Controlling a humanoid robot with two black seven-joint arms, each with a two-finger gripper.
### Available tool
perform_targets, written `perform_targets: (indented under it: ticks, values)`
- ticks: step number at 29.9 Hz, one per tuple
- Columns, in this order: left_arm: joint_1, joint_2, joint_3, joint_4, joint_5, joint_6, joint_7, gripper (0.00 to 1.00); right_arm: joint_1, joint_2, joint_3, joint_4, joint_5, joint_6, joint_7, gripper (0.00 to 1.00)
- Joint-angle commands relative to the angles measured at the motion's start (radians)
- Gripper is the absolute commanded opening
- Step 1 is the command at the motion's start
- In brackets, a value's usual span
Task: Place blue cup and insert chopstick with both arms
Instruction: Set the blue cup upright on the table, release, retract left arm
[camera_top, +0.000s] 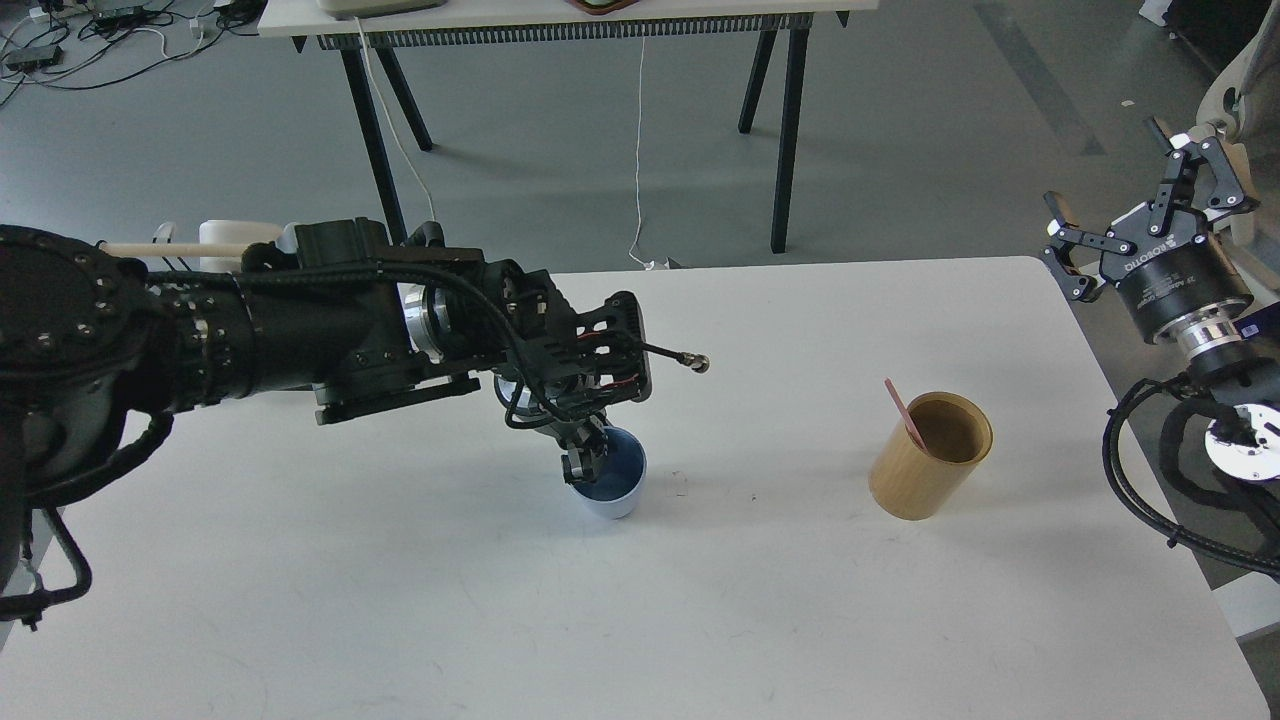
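Left end effector (586, 455) pinches blue cup (610, 482) rim — mouth upward.

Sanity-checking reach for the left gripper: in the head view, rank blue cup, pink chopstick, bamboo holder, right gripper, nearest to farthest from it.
1. blue cup: the left gripper is at its rim, table centre.
2. pink chopstick: to the right, sticking out of the holder's left side.
3. bamboo holder: just beyond the chopstick, too close to rank firmly.
4. right gripper: far right, off the table edge.

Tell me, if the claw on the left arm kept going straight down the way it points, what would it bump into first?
The left claw points down into the blue cup, gripping its rim. Going on, it would likely push the cup's inside against the white table. Depth is hard to judge here.
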Motion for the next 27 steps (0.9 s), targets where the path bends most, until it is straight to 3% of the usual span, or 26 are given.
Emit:
perform_targets:
  ticks: [1, 7, 11, 17, 27]
  values:
    - [0.013, 0.015, -0.086, 0.002, -0.002, 0.0, 0.0, 0.73, -0.001, 0.0, 0.001, 0.001, 0.001, 0.0, 0.0, 1.0]
    - [0.086, 0.038, -0.265, 0.009, -0.025, 0.0, 0.0, 0.89, -0.001, 0.002, 0.003, 0.002, 0.001, 0.0, 0.0, 1.0]
    - [0.123, 0.089, -0.413, 0.015, -0.153, 0.0, 0.0, 0.91, 0.0, 0.002, 0.003, 0.004, 0.001, 0.0, 0.0, 1.0]
    - [0.281, 0.155, -0.663, 0.015, -0.449, 0.0, 0.0, 0.92, 0.009, 0.0, 0.0, 0.008, 0.001, 0.0, -0.003, 1.0]
    - [0.67, 0.229, -1.347, 0.002, -0.876, 0.0, 0.0, 0.92, 0.046, -0.061, -0.003, 0.054, -0.011, 0.0, -0.008, 1.0]
